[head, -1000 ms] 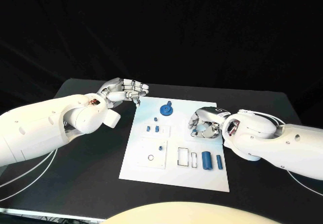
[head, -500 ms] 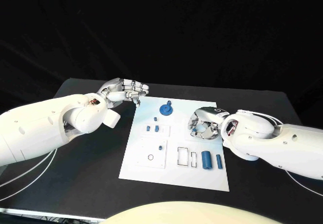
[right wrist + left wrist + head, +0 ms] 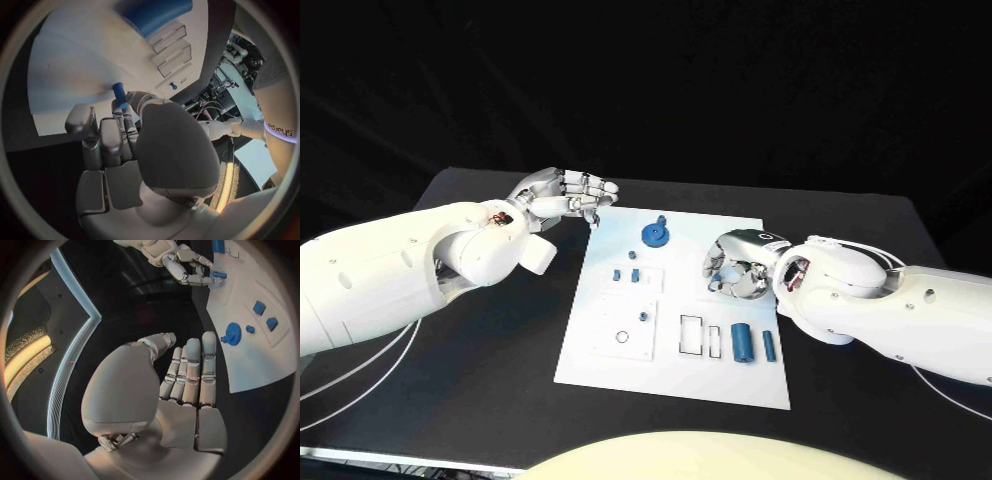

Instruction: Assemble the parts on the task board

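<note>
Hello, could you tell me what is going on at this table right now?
The robot is assembling blue parts on the white task board. Its right hand hangs over the board's right side, pinching a small blue peg in its fingertips. Its left hand holds nothing, off the board's far left corner, near the blue gear.

- Flat rectangular task board (image 3: 733,375): plain white, with thin black rectangular outlines (image 3: 691,335) and paler square insets.
- Round gear-like part (image 3: 655,235): mid blue.
- Two cylinder parts (image 3: 743,342) lying flat: mid blue, side by side near the black outlines.
- Small square block parts (image 3: 635,274): blue.
- Slender peg part (image 3: 119,93): blue, pinched in the silver right hand (image 3: 737,268).
- Silver left hand (image 3: 571,195): metallic grey, pale finger segments.
- Matte table top (image 3: 488,380): black.
- Smooth arm shells (image 3: 387,270): white.
</note>
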`<action>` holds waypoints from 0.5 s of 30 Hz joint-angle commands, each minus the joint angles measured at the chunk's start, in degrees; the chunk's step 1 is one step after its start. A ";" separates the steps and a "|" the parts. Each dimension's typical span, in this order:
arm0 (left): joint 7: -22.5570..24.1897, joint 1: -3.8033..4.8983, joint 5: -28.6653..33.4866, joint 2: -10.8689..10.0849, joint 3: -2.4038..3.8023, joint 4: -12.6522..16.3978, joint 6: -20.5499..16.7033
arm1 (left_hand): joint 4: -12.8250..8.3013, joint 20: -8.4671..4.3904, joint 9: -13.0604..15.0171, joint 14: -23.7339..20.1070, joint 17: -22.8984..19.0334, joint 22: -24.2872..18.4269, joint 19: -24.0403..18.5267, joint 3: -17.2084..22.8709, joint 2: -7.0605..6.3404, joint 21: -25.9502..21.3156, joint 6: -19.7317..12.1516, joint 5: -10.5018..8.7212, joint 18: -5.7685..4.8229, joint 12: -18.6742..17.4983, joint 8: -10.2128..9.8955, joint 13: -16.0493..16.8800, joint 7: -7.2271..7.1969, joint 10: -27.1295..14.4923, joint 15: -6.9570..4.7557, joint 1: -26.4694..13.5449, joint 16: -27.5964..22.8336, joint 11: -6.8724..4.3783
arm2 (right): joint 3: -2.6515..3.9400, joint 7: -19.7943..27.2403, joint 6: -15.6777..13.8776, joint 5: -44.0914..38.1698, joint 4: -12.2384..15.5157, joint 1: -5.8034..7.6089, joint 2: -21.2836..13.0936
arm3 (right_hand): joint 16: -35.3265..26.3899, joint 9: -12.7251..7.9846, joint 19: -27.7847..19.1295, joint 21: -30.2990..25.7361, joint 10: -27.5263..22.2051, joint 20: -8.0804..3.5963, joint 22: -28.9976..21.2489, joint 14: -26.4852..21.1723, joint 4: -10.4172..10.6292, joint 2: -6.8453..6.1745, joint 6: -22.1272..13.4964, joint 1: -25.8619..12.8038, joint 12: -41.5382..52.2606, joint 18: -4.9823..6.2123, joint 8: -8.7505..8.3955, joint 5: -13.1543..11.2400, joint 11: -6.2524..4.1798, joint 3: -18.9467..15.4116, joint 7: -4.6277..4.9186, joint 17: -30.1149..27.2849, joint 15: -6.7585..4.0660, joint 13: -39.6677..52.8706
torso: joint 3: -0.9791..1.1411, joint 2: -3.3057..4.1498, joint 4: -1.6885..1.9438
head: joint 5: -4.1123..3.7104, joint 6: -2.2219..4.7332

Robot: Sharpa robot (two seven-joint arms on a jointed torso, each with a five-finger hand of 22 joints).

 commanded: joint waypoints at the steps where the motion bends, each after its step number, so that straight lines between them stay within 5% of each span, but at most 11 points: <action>1: 0.11 0.03 -0.23 0.04 0.03 0.12 0.93 | 0.14 0.04 0.09 -0.53 -0.08 -0.09 -0.22 -0.03 0.28 -0.17 -0.37 0.23 0.91 0.16 0.30 0.09 1.39 -0.33 0.06 -0.17 0.22 0.03 | -0.01 -0.26 0.52 -0.91 0.07 -0.05 -0.04 | -0.36 0.09 -0.19 0.03 -0.54 0.09 2.18 -0.46 -0.19 -0.70 0.05 0.07 -0.31 -0.41 -0.28 -0.25 0.11 0.23 0.35 -0.16 0.03 0.07 | 0.01 -0.01 0.03 | -0.02 0.01; 15: -0.02 0.03 -0.25 0.00 0.02 0.12 0.98 | 0.20 0.06 0.10 -0.54 -0.10 -0.12 -0.23 -0.05 0.29 -0.20 -0.47 0.23 0.91 0.26 0.37 0.08 1.40 -0.46 0.07 -0.25 0.25 0.04 | -0.02 -0.13 0.85 -0.54 0.29 -0.06 -0.19 | -1.09 -0.29 -0.97 -1.89 -3.24 0.43 1.57 -1.27 -1.99 -1.92 -2.85 -1.31 -1.07 -0.08 -1.84 -0.35 0.44 -1.01 -0.47 -1.63 0.32 0.08 | 0.03 0.01 -0.01 | 0.02 0.06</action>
